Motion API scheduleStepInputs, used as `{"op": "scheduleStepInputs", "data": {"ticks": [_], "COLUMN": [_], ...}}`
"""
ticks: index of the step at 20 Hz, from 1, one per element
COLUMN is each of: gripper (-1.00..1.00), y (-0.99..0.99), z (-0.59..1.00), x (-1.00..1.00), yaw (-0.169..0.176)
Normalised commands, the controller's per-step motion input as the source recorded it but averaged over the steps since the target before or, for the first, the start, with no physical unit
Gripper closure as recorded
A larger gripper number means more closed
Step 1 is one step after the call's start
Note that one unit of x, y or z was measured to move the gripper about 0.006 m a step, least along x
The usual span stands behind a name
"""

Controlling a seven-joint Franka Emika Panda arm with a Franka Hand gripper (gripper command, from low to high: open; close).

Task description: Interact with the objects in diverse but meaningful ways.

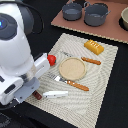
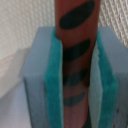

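One arm fills the left side of the exterior view, its white body bent low over the near left corner of the woven mat. The gripper sits at lower left of that frame. The wrist view shows its teal pads pressed against both sides of a reddish-brown sausage with dark stripes, which stands upright between the jaws; they are closed on it. A red-brown end shows just under the gripper in the exterior view.

Just right of it, low in the frame, lies a white flat piece. Above that, a fork and an orange-handled knife lie beside the tan plate at mid frame. A red tomato sits left of the plate, touching the arm's outline. An orange utensil handle lies right of the plate, the ridged yellow bread block above it.

Along the top edge, two grey pots stand on a brown board.
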Motion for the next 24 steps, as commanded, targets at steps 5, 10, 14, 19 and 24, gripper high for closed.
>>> {"op": "scheduleStepInputs", "data": {"ticks": [5,10,14,19,24], "gripper": [-1.0,-1.0,-1.0,-1.0,-1.0], "y": [0.29,0.31,0.3,0.35,0.43], "z": [-0.02,0.36,0.42,0.48,0.49], "x": [0.14,0.22,0.15,0.14,0.2], "yaw": [0.072,0.084,0.079,0.087,0.098]}}
